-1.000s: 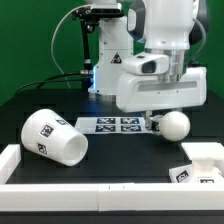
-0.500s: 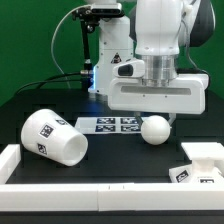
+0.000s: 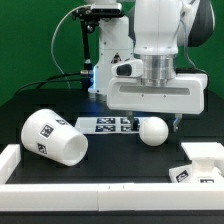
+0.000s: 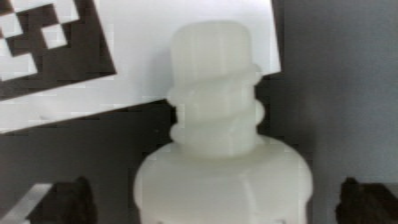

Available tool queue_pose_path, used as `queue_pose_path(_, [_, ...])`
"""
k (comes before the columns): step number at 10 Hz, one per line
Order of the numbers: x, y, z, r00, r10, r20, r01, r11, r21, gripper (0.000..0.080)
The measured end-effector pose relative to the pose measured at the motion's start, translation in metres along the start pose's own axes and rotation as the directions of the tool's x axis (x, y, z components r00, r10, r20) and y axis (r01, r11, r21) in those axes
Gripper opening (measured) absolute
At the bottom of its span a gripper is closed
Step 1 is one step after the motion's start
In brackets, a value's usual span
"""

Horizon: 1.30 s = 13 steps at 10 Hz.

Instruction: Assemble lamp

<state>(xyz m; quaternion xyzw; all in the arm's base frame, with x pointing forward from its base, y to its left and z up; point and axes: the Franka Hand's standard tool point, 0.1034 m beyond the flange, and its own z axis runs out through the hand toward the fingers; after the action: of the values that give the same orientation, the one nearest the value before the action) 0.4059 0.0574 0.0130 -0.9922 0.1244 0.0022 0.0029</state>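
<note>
The white rounded lamp bulb (image 3: 153, 132) lies on the black table just in front of the marker board. My gripper (image 3: 155, 123) hangs right over it, open, with one finger on each side. In the wrist view the bulb (image 4: 217, 130) fills the middle with its ribbed neck pointing away, and my gripper (image 4: 214, 203) straddles its round body. The dark fingertips (image 4: 64, 201) stand apart from it with a gap on both sides. The large tapered lamp shade (image 3: 54, 138) lies on its side at the exterior view's left. The small tagged lamp base (image 3: 196, 166) sits at the front right.
The marker board (image 3: 105, 124) lies flat behind the bulb and also shows in the wrist view (image 4: 63, 55). A white raised border (image 3: 60, 174) runs along the table's front and sides. A dark stand with cables (image 3: 100, 60) is at the back.
The bulb has shifted toward the exterior view's left and a little nearer. The hand has moved left with it and now sits centred over it.
</note>
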Motion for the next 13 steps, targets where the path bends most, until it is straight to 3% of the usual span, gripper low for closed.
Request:
queue_pose_path(4, [0.003,-0.003,-0.006,0.999,-0.041,0.036,0.04,0.999,0.008,0.0698])
queue_pose_path(6, [0.019,-0.009,-0.022,0.991,-0.105,0.077,0.104,0.994,0.027,0.0698])
queue_pose_path(8, [0.032,-0.006,-0.027,0.963,-0.26,0.068,0.258,0.965,0.042,0.0698])
queue_pose_path(10, [0.032,-0.001,-0.025,0.942,-0.329,0.07,0.327,0.944,0.043,0.0698])
queue_pose_path(13, [0.024,-0.009,-0.024,0.973,-0.187,0.137,0.184,0.982,0.036,0.0698])
